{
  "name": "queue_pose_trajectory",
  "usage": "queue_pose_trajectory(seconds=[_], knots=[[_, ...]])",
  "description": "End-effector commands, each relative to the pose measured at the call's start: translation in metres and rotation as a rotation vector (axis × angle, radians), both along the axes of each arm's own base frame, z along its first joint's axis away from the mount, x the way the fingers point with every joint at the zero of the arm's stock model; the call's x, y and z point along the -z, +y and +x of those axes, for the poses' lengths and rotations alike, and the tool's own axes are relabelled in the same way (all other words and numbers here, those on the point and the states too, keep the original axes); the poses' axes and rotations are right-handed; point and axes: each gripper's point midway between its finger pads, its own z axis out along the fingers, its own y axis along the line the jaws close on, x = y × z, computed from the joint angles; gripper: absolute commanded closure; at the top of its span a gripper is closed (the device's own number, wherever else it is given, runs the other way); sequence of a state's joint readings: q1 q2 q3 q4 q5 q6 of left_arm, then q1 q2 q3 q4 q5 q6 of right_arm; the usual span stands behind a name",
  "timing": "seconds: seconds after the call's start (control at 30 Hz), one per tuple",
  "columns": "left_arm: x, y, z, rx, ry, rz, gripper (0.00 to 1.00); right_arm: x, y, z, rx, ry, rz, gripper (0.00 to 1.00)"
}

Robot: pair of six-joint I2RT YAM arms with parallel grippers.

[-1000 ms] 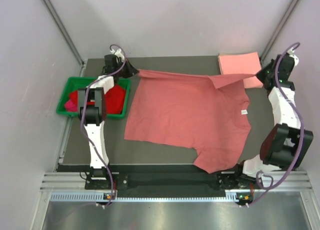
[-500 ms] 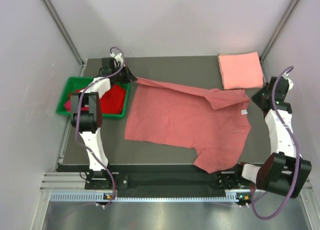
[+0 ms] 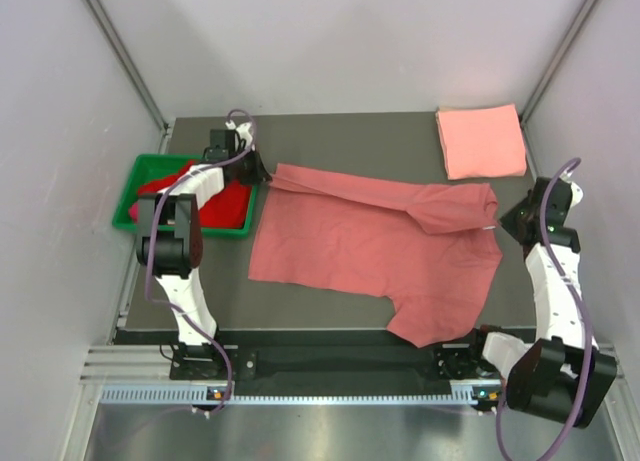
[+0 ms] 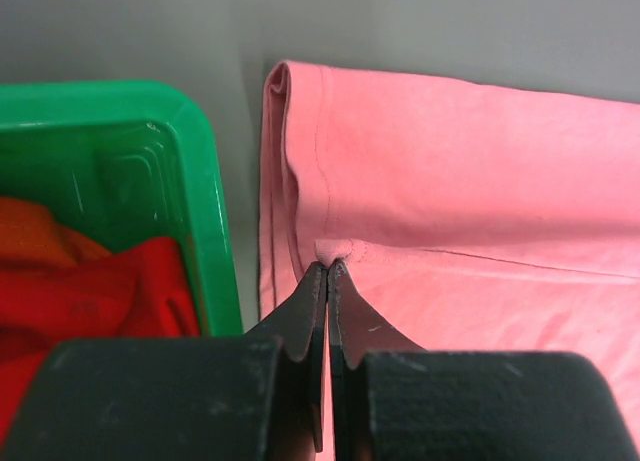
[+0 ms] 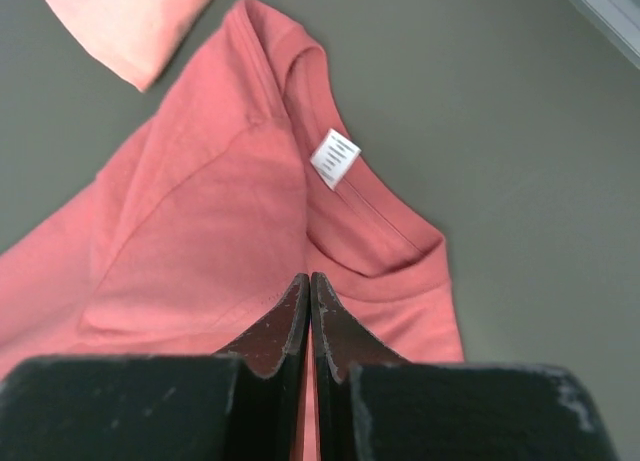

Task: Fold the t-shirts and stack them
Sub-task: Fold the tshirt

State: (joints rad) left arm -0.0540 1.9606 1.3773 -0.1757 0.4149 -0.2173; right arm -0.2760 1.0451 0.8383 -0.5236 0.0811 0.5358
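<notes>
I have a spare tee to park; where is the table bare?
Bare table runs along the far edge, between the left gripper and the folded pink shirt. Another patch, under the left arm, lies near-left between the green bin and the rose-red shirt. Crowded: the right edge, by the right gripper.

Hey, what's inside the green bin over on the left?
Bunched bright red fabric fills the green bin. The left arm crosses above it in the overhead view. Whatever lies beneath the red cloth, including the bin's floor, is covered.
</notes>
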Motion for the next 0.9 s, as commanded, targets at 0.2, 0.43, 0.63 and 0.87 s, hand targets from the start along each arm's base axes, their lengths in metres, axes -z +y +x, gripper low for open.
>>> queue_pose_trajectory(seconds=[0.2, 0.43, 0.63, 0.87], knots=[[0.007, 0.009, 0.0, 0.003, -0.023, 0.089, 1.0, 0.02, 0.014, -0.033, 0.002, 0.022, 0.04, 1.0], [0.011, 0.008, -0.006, 0.016, -0.028, 0.12, 1.0, 0.03, 0.016, -0.045, 0.005, 0.029, 0.038, 1.0], [0.022, 0.006, -0.011, 0.009, -0.002, 0.169, 1.0, 0.038, 0.027, -0.051, -0.026, 0.04, 0.083, 1.0], [0.025, 0.012, -0.011, -0.005, 0.007, 0.212, 1.0, 0.024, 0.027, -0.06, -0.019, 0.02, 0.065, 1.0]])
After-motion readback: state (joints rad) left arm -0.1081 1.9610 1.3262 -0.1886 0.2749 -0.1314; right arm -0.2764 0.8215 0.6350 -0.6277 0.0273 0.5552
